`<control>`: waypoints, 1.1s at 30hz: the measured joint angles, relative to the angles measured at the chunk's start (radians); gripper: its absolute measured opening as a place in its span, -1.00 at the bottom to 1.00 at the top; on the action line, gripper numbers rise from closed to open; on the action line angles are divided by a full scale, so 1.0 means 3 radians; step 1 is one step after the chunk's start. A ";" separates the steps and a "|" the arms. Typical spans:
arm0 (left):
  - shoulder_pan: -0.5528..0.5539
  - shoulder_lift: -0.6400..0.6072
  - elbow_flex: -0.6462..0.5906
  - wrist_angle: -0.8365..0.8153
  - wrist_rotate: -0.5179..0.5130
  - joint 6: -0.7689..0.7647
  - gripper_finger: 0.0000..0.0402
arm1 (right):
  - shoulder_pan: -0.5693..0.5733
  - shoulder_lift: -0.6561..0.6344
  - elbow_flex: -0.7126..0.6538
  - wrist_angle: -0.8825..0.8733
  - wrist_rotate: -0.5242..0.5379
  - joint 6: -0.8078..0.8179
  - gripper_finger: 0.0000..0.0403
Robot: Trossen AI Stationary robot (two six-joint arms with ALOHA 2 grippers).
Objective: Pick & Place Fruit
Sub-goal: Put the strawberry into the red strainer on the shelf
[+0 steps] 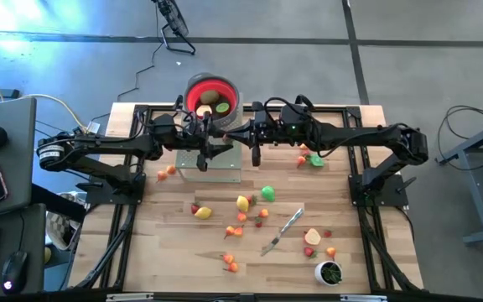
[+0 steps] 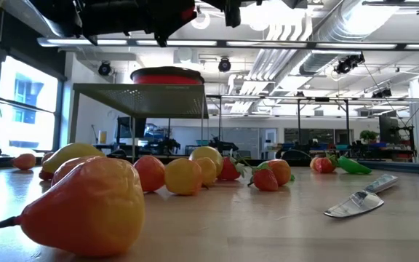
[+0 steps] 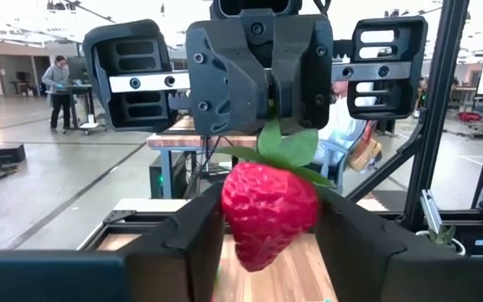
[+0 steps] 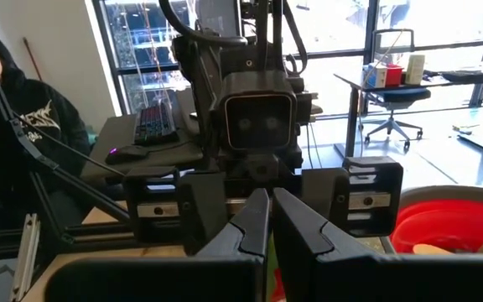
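High view first: I see the wooden tabletop [image 1: 166,252] with both arms stretched toward each other at the far edge, meeting just in front of the red bowl [image 1: 211,94], which sits on a grey stand. The bowl already has a few pieces in it. Most of the fruit [image 1: 243,203] lies scattered over the middle of the tabletop, with a silver knife [image 1: 283,231] among it and a small white cup [image 1: 329,272] with green stuff in the near right corner.

From my left wrist view, the left pincer [image 3: 267,243] has a red strawberry [image 3: 268,213] sitting between its fingers [image 3: 193,231], which stand apart on either side of it. I can't tell if they actually press on it. The right pincer [image 3: 262,101] comes in head-on from the other side, fingers together, pinching the strawberry's green leaves.

My right wrist view shows the same thing from the other end: the right pincer's fingers [image 4: 253,225] are pressed together, and the left arm's wrist is straight ahead.

Low view gives me a big orange-yellow pear [image 2: 86,207] up close on the tabletop, with more fruit, the knife and the bowl on its stand behind it.
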 joint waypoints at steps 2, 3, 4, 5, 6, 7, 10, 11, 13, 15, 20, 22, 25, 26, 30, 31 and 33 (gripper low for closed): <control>0.0000 0.0000 -0.0001 0.0000 0.0000 0.0000 -0.23 | 0.0000 0.0000 0.0000 0.0000 0.0000 0.0000 -0.98; 0.0000 0.0000 -0.0001 -0.0001 0.0000 0.0000 -0.25 | 0.0000 0.0000 0.0000 0.0000 0.0000 0.0001 -0.98; 0.0000 0.0000 -0.0001 0.0000 0.0001 -0.0001 -0.26 | 0.0000 0.0000 0.0000 0.0000 -0.0002 0.0001 -0.98; 0.0000 0.0000 -0.0001 0.0000 0.0003 -0.0001 -0.27 | 0.0000 0.0000 0.0000 0.0000 -0.0002 0.0004 -0.98; 0.0000 0.0000 -0.0003 0.0000 0.0004 -0.0003 -0.28 | 0.0000 0.0000 0.0000 0.0000 -0.0001 0.0017 -0.98; 0.0000 0.0000 -0.0003 0.0000 0.0005 -0.0020 -0.28 | 0.0000 0.0000 0.0000 0.0000 -0.0003 0.0019 -0.98; 0.0000 0.0000 -0.0003 0.0000 0.0009 -0.0025 -0.29 | 0.0000 0.0000 0.0000 0.0000 -0.0003 0.0020 -0.98; 0.0000 0.0000 -0.0003 0.0000 0.0009 -0.0025 -0.29 | 0.0000 0.0000 0.0000 0.0000 -0.0004 0.0020 -0.98; 0.0000 0.0000 -0.0003 0.0001 0.0009 -0.0026 -0.29 | 0.0000 0.0000 0.0000 0.0000 -0.0001 0.0019 -0.98; 0.0000 0.0000 -0.0003 0.0001 0.0010 -0.0037 -0.29 | 0.0000 0.0000 0.0000 0.0000 0.0005 0.0017 -0.98; 0.0000 0.0000 -0.0003 0.0003 0.0022 -0.0058 -0.29 | -0.0001 0.0000 0.0000 0.0004 0.0011 0.0014 -0.86; 0.0000 0.0000 -0.0003 0.0005 0.0025 -0.0099 -0.29 | -0.0001 0.0000 0.0000 0.0027 0.0014 0.0022 -0.75; 0.0000 0.0000 -0.0003 0.0004 0.0024 -0.0112 -0.30 | -0.0001 0.0000 0.0000 0.0058 0.0015 0.0023 -0.54; -0.0001 0.0000 -0.0003 0.0004 0.0024 -0.0112 -0.30 | -0.0001 0.0000 0.0000 0.0058 0.0020 0.0023 -0.47; -0.0001 0.0000 -0.0003 -0.0012 0.0023 -0.0113 -0.30 | -0.0003 -0.0057 0.0000 -0.0044 0.0073 -0.0017 -0.20; 0.0000 0.0000 -0.0003 -0.0024 0.0022 -0.0112 -0.30 | -0.0003 -0.0097 0.0000 -0.0068 0.0088 -0.0046 -0.15; 0.0000 0.0000 -0.0003 -0.0041 0.0022 -0.0113 -0.30 | -0.0003 -0.0200 0.0000 -0.0178 0.0100 -0.0067 -0.07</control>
